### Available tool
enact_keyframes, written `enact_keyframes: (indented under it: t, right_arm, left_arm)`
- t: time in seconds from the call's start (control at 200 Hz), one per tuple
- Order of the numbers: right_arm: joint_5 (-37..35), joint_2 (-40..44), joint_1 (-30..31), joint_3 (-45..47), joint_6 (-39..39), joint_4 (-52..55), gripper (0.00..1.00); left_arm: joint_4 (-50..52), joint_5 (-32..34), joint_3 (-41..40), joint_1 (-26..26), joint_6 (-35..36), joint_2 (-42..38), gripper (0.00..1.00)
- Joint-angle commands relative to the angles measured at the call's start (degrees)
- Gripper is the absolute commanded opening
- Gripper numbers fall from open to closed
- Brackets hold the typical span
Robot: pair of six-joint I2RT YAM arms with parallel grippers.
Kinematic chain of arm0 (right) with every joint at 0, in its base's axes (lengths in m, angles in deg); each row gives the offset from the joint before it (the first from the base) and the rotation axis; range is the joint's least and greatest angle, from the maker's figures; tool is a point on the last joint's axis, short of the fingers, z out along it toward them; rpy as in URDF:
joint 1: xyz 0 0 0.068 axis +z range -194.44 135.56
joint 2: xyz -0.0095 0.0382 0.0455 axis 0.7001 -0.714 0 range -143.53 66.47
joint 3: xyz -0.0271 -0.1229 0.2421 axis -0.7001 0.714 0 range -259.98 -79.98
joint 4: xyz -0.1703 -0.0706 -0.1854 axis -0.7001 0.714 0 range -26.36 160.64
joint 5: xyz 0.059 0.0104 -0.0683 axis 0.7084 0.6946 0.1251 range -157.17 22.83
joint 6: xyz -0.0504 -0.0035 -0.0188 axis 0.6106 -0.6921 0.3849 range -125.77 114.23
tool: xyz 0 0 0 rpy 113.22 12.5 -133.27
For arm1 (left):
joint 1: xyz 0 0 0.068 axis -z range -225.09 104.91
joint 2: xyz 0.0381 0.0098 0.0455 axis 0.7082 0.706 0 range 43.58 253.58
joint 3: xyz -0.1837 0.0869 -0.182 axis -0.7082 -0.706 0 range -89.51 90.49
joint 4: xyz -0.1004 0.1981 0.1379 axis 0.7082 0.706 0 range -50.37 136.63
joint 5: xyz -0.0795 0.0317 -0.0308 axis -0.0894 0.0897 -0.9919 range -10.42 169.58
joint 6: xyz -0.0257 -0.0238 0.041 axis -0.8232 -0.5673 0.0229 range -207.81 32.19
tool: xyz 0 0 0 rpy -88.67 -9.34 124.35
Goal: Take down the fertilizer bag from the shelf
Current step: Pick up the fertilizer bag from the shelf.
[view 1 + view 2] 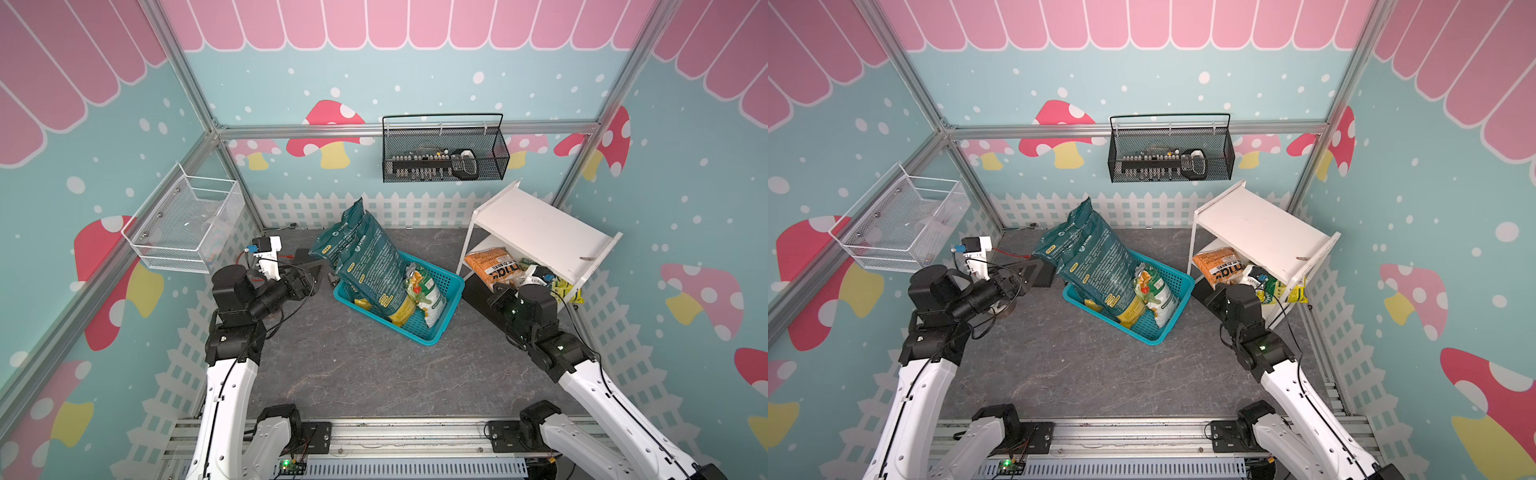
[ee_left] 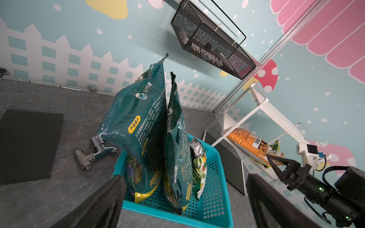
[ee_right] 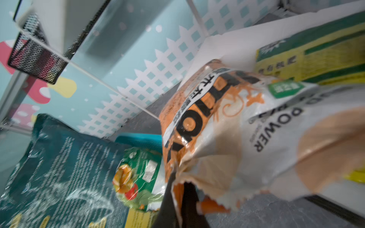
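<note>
The fertilizer bag (image 1: 492,266) is an orange and white plastic pouch with bold black lettering and a crinkled, serrated end; it lies on the lower board of the shelf (image 1: 540,232), a small white rack standing at the right rear of the worktop (image 1: 353,374), with its near end sticking out past the board's front edge. In the right wrist view the bag (image 3: 207,122) fills the middle of the frame and the right claw (image 3: 182,199) is clamped shut on its torn edge, the dark fingers (image 3: 167,201) pinching the film. In the left wrist view the same claw (image 2: 273,160) shows as a closed black point touching the orange bag (image 2: 248,144). Behind the bag on the same board lies a yellow and green packet (image 1: 567,289). The shelf's top board carries only a small dark speck near its right end. A teal perforated basket (image 1: 440,299) sits mid-worktop, holding two tall dark-green bags (image 1: 370,257) leaning side by side and a smaller green and white pouch (image 1: 426,293). The left claw (image 2: 185,197) hovers beside the basket with its jaws spread apart, holding nothing. A black wire basket (image 1: 444,153) on the back wall holds a row of small items, too small to make out.
</note>
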Motion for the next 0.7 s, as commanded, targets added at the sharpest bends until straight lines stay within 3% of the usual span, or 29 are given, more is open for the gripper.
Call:
enact_keyframes:
  t: [0.0, 0.26, 0.42, 0.695]
  right_arm:
    - [-1.18, 2.26, -0.11, -4.86, 5.64, -8.59, 0.00]
    - [0.16, 0.65, -0.11, -7.46, 8.36, -9.49, 0.00]
    - [5.18, -2.86, -0.12, -9.69, 10.57, -10.98, 0.00]
    - [14.33, -1.50, -0.11, -9.94, 14.36, -13.71, 0.00]
  left_arm:
    - [0.63, 0.24, 1.68, 0.32, 1.47, -0.67, 0.99]
    - [0.60, 0.22, 1.68, 0.27, 1.50, -0.61, 0.99]
    - [0.64, 0.25, 1.63, 0.26, 1.51, -0.60, 0.99]
    - [0.66, 0.22, 1.63, 0.23, 1.52, -0.70, 0.99]
